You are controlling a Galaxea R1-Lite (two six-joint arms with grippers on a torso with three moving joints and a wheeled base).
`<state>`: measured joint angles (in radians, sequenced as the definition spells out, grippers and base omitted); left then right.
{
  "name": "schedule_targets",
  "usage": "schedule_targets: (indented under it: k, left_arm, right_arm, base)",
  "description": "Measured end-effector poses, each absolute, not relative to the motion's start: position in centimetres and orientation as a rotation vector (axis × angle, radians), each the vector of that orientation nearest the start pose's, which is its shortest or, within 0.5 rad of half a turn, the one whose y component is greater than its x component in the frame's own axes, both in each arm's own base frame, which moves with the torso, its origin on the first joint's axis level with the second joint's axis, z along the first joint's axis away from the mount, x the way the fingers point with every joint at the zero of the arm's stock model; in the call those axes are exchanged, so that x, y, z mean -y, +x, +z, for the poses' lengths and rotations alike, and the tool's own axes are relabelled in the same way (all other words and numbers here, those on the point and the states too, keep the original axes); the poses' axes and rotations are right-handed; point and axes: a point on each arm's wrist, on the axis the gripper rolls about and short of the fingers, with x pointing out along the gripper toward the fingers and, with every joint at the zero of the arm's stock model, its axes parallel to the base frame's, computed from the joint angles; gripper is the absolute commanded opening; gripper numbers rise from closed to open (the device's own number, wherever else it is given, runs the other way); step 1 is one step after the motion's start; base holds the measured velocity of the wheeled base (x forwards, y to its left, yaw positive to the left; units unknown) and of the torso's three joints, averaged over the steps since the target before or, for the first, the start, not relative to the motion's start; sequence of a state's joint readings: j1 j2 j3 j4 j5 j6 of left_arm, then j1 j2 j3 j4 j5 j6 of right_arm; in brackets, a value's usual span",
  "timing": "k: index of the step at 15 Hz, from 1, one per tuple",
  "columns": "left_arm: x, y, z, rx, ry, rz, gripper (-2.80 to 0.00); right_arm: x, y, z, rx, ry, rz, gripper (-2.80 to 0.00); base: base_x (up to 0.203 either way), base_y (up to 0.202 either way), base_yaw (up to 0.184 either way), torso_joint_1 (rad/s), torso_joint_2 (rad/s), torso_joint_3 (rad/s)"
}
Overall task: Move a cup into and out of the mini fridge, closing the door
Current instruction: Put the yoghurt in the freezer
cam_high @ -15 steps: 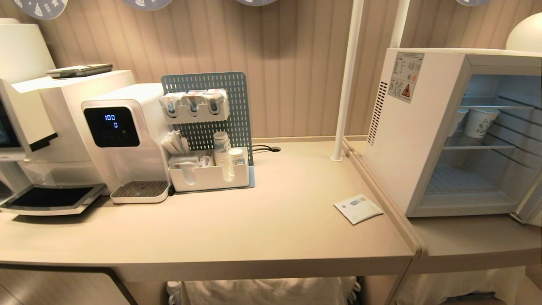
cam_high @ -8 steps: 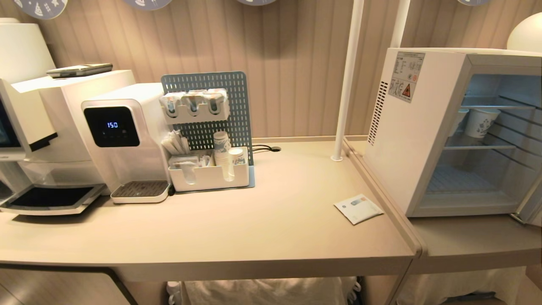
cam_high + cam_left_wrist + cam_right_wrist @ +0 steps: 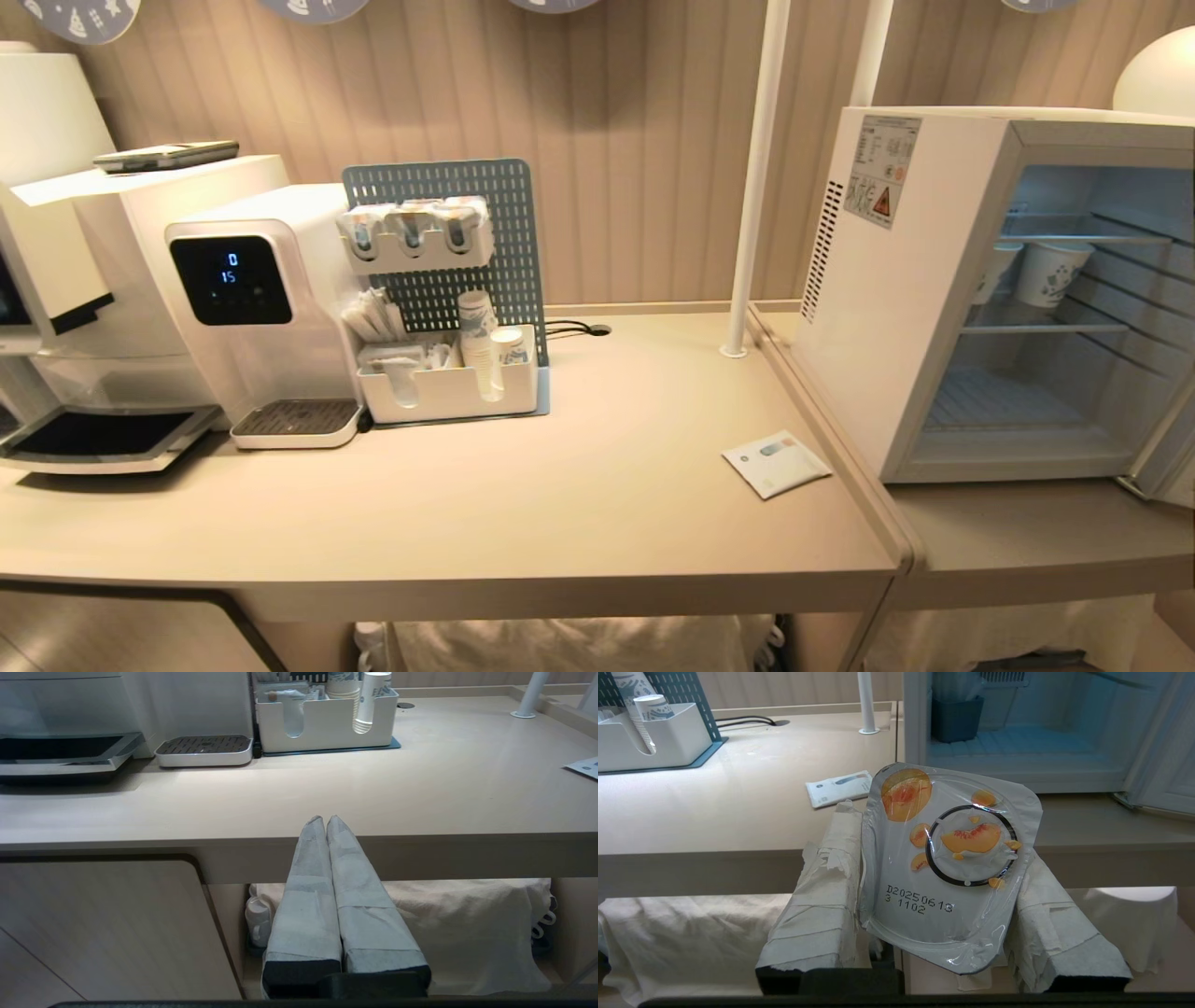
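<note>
I have the cup (image 3: 945,868) clenched between the two padded fingers (image 3: 822,905) of my right gripper (image 3: 943,914), its peach-printed foil top filling the centre of the right wrist frame. Beyond it, in that frame's upper right, the mini fridge (image 3: 896,308) stands open, a dark container on its lower shelf. So I judge this the carry-in step: the next move calls for lifting the cup above the counter (image 3: 560,485) edge and reaching through the opening. My left gripper (image 3: 326,823) hangs pressed shut and empty below the counter's front.
</note>
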<state>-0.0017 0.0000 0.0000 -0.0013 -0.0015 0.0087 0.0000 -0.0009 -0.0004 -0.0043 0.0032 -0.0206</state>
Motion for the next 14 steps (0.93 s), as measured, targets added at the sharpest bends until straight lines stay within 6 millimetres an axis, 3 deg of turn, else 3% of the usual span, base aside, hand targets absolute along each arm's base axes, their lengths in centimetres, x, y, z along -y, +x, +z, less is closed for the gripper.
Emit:
schedule_targets:
  k: [14]
  left_arm:
    - [0.00, -2.28, 7.56, 0.001, 0.009, -0.003, -2.80]
  right_arm:
    - [-0.01, -2.29, 7.59, 0.000, -0.022, 0.003, -2.80]
  base:
    - [0.000, -0.196, 0.000, 0.002, 0.00, 0.002]
